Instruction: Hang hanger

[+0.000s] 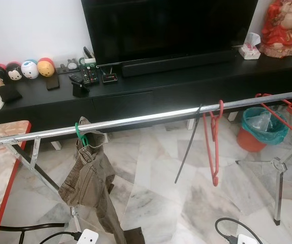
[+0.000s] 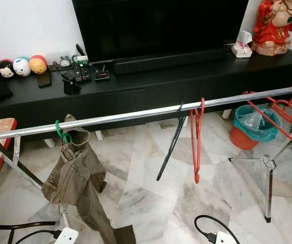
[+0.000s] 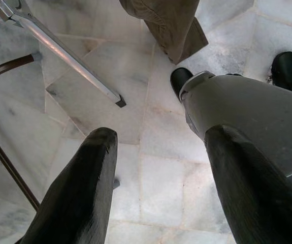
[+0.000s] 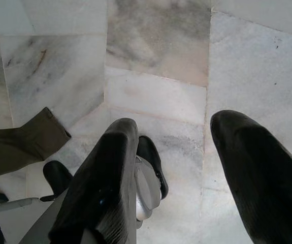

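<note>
A thin red hanger [image 1: 213, 140] hangs by its hook from my silver rail [image 1: 135, 121], near the rail's middle, turned nearly edge-on so it reads as a narrow loop, just beside a black hanger [image 1: 189, 145] that slants down from the same spot. A green hanger [image 1: 79, 134] at the rail's left end carries brown trousers [image 1: 87, 183], and more red hangers [image 1: 283, 114] cluster at the right end. My left jaws [image 3: 158, 188] and right jaws [image 4: 173, 173] both point down at the marble floor [image 1: 151, 193], spread wide and holding nothing.
</note>
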Motion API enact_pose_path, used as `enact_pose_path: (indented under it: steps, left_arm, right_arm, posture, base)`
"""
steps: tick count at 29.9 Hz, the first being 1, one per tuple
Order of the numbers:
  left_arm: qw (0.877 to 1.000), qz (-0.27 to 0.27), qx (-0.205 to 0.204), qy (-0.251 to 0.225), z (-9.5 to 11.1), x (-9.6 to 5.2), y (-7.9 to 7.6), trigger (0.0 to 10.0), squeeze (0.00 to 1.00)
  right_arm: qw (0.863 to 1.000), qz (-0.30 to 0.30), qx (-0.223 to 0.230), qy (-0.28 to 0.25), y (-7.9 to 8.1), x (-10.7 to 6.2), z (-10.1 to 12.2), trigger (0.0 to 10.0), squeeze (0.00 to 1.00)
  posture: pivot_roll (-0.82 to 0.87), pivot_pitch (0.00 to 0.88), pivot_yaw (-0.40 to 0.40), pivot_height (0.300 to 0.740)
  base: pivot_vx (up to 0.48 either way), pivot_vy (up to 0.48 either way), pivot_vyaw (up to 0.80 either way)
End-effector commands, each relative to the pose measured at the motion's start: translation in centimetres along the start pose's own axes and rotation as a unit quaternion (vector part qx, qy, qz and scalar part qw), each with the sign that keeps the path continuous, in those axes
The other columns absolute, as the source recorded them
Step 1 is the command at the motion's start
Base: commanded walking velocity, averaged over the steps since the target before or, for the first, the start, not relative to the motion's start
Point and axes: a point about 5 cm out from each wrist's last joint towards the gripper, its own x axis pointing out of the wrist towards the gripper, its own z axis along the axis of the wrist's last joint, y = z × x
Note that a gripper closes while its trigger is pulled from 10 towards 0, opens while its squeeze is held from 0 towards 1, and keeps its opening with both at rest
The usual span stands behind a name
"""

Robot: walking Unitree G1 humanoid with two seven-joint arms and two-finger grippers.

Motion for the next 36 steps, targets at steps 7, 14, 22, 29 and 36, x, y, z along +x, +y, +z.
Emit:
enact_pose_path:
  steps: [7,14,22,29,36]
  left_arm:
    - [1.000,0.003,0.004,0.003,-0.27,-0.11,0.36,10.0,0.00]
    - [1.000,0.000,0.008,0.005,-0.38,-0.12,0.30,10.0,0.00]
    - [1.000,-0.002,0.011,0.008,-0.86,-0.22,0.24,10.0,0.00]
    - [1.000,-0.001,0.012,0.010,-1.13,-0.29,0.29,10.0,0.00]
    - [1.000,-0.002,0.010,0.007,-0.94,-0.24,0.23,10.0,0.00]
  right_arm:
    - [1.000,-0.001,-0.002,0.014,-0.04,-0.14,-0.70,10.0,0.00]
    - [1.000,0.003,-0.005,0.012,0.23,-0.12,-0.63,10.0,0.00]
    - [1.000,0.006,-0.009,0.011,0.39,-0.11,-0.61,10.0,0.00]
    - [1.000,0.008,-0.014,0.012,0.37,-0.13,-0.67,10.0,0.00]
    - [1.000,0.008,-0.016,0.014,0.36,-0.15,-0.78,10.0,0.00]
  posture:
    - [-0.08,0.000,0.064,0.740]
    - [-0.09,0.000,0.069,0.740]
    - [-0.08,0.000,0.069,0.740]
    - [-0.08,0.000,0.066,0.740]
    - [-0.08,0.000,0.064,0.740]
  base:
    - [-0.261,0.000,0.00]
    - [-0.268,0.000,0.00]
    - [-0.269,0.000,0.00]
    - [-0.268,0.000,0.00]
    - [-0.256,0.000,0.00]
